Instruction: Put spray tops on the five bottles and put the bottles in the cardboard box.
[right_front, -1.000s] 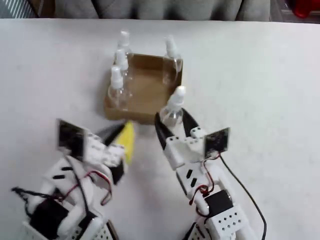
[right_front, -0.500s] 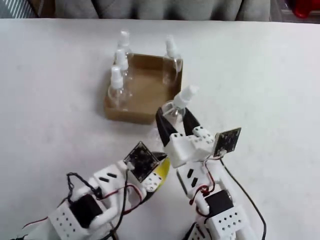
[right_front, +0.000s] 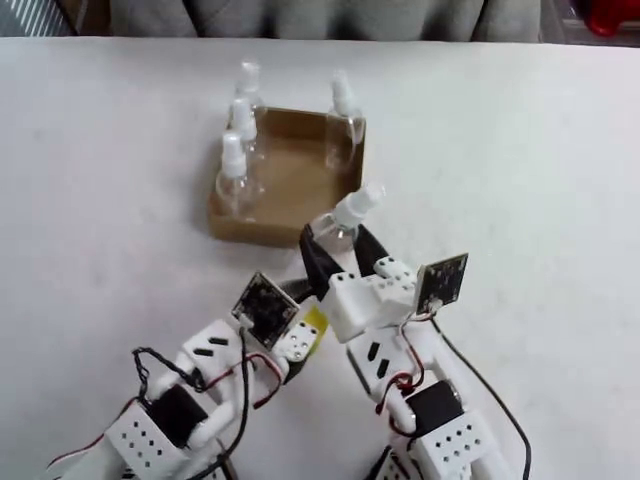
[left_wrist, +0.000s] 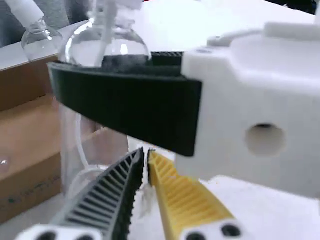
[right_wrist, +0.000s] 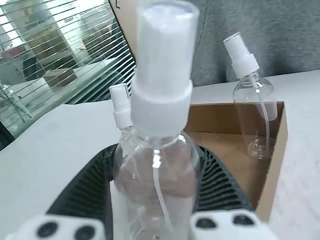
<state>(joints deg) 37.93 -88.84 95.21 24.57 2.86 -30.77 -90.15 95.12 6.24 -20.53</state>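
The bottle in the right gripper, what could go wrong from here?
The bottle tilts in the right gripper by the near wall of the cardboard box, so its base might catch there. The left gripper, shut, sits close beside it and could bump it. Lowering it might topple the corner bottle.

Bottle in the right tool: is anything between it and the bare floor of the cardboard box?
Only the cardboard box's near wall, right beside the bottle. Inside, three bottles line its left side and a fourth bottle stands in its far right corner.
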